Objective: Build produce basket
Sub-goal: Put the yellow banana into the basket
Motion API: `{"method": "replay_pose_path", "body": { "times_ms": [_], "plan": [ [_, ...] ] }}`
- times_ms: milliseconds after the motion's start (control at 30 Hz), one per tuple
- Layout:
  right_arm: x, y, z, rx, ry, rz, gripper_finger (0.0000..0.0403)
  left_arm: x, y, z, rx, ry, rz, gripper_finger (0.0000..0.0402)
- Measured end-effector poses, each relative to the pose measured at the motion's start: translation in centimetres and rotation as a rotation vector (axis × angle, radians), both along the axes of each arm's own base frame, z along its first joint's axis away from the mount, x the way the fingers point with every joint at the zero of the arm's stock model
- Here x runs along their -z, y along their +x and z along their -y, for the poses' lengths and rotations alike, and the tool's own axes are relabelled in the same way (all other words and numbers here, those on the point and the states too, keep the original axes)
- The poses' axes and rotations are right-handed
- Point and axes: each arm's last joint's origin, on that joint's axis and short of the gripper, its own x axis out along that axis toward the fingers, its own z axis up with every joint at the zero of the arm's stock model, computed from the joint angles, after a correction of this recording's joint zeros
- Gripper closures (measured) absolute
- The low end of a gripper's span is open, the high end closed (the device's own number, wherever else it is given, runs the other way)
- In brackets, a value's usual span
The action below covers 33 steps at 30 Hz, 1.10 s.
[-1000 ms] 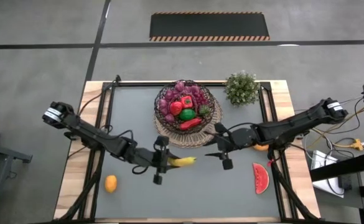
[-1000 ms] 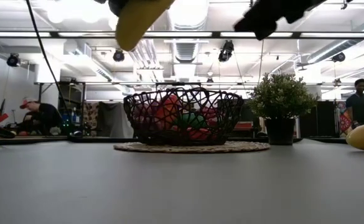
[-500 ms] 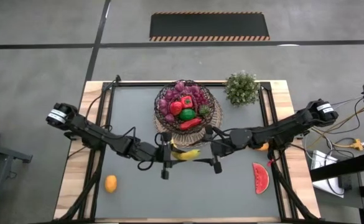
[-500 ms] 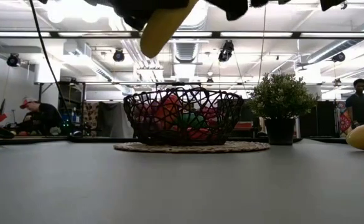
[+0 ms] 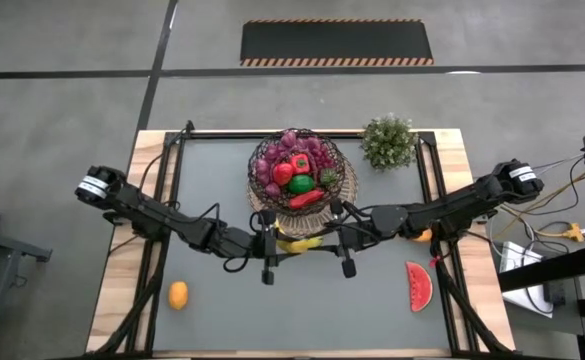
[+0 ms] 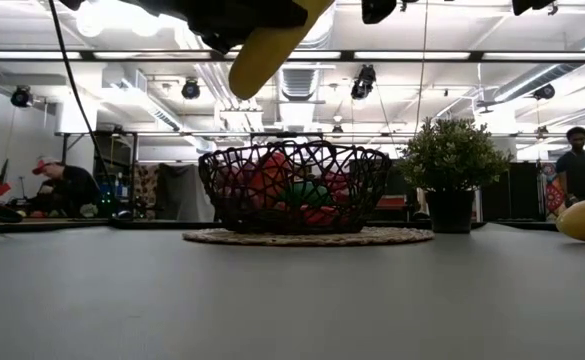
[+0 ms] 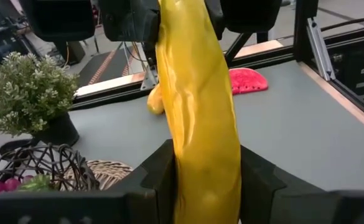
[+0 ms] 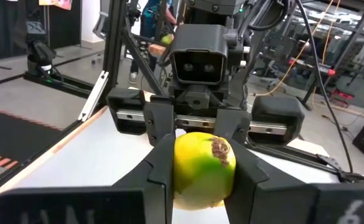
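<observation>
Handover of the banana (image 5: 299, 243) is in progress in mid-air, just below the basket (image 5: 302, 170) at centre frame of the high view. Left gripper (image 5: 269, 245) is clamped on one end of the banana; the left wrist view shows its two dark fingers (image 7: 158, 180) pressed to either side of the yellow body. Right gripper (image 5: 344, 240) meets it from the right, and the right wrist view shows its fingers (image 8: 160, 163) closed snug against the green-tinged tip, so both pincers appear to grip the fruit at once. To do this step well, judged: the left should let go only once the right hold is firm, then back straight off along the banana's axis without twisting it; the right can then carry the fruit up-frame and lower it over the rim onto the grapes (image 5: 294, 141) and red peppers (image 5: 290, 170) already inside. Remaining on the table: an orange piece (image 5: 177, 294) at lower left, the watermelon slice (image 5: 419, 284) at lower right and a yellow-orange fruit partly under the right arm. The low view alone shows how high the banana hangs above the basket rim; the high view alone shows both arms converging. The potted plant (image 5: 388, 141) stands upper right, clear of the path.
</observation>
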Motion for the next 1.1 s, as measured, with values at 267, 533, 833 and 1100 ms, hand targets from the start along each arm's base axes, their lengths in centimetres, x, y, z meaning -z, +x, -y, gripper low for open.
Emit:
{"method": "replay_pose_path", "body": {
  "times_ms": [267,533,833,1100],
  "plan": [
    [0.0,0.0,0.3,0.007,0.025,-0.010,0.0326,0.0,0.0,-0.1,-0.002,0.036,0.001,0.0230],
    [0.2,-0.1,1.6,0.055,0.087,-0.084,0.0326,-0.1,0.0,-0.2,0.023,0.186,-0.010,0.0163],
    [-0.9,-1.0,4.0,0.147,0.176,-0.120,0.0325,-2.5,-1.4,-1.1,0.015,0.361,0.017,0.0155],
    [-1.4,-1.2,7.4,0.364,0.262,-0.087,0.0325,-4.8,-4.2,-2.5,-0.012,0.397,0.087,0.0155]
  ]
}}
